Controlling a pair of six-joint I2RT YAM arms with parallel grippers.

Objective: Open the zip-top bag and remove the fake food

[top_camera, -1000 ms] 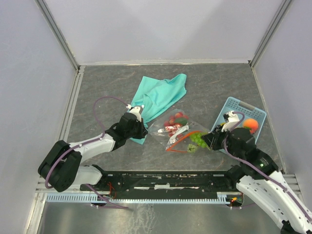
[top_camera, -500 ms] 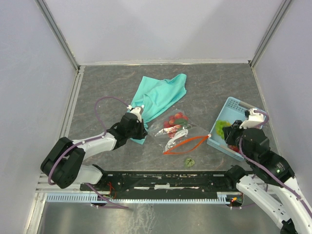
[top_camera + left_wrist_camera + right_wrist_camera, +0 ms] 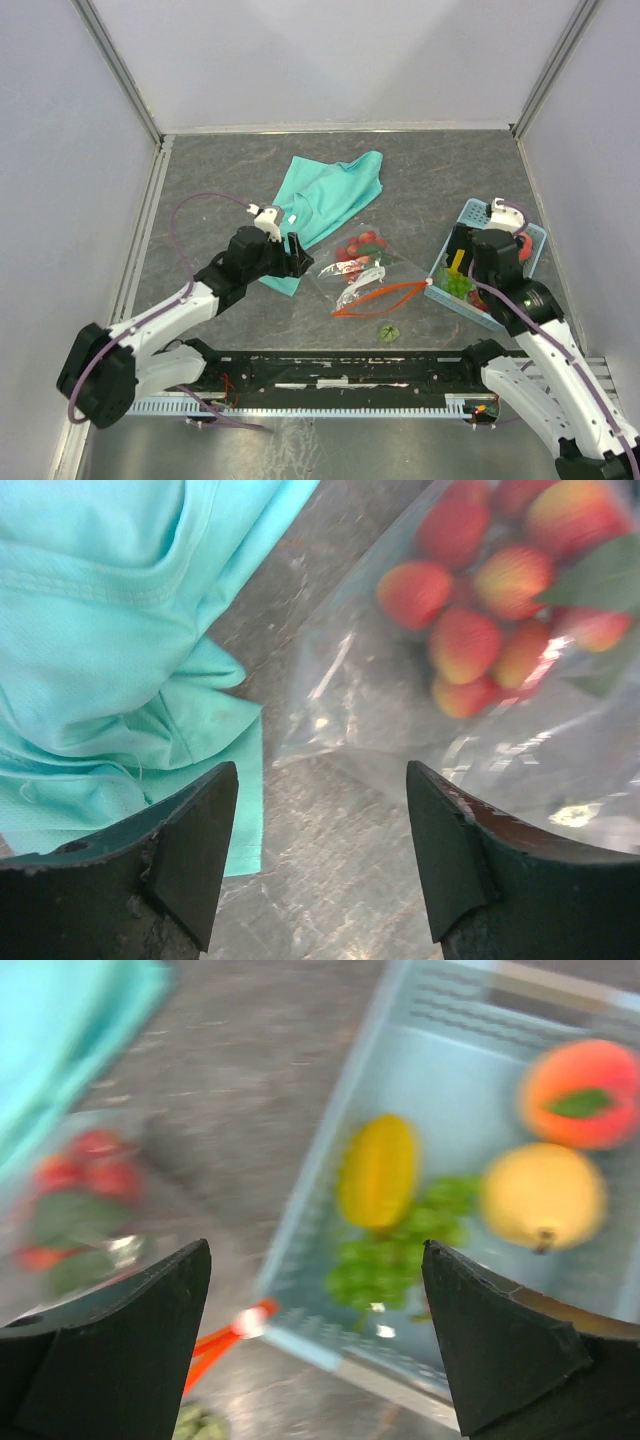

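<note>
On the grey marbled tabletop [image 3: 220, 170], my right gripper [image 3: 315, 1280] has just spread wide, dropping the green grapes [image 3: 385, 1250] into the blue basket [image 3: 460, 1070] right below it. My left gripper [image 3: 320, 780] let go too (jaws apart, empty). The zip-top bag [image 3: 400, 720] lies just ahead, with red berries [image 3: 465, 645] still to fetch.

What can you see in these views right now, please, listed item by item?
table: one, grey marbled, under everything
teal cloth: one, teal, rear centre
zip-top bag: one, clear with orange-red zip strip, centre
red berries: several, red, inside bag
green leafy piece: one, green, loose, in front of bag
basket: one, light blue, right side
peach: one, orange-pink, in basket
lemon: one, yellow, in basket
star fruit: one, yellow, in basket
green grapes: one bunch, green, in basket
left gripper: black, open, above bag's corner
right gripper: black, open, above basket's edge
</note>
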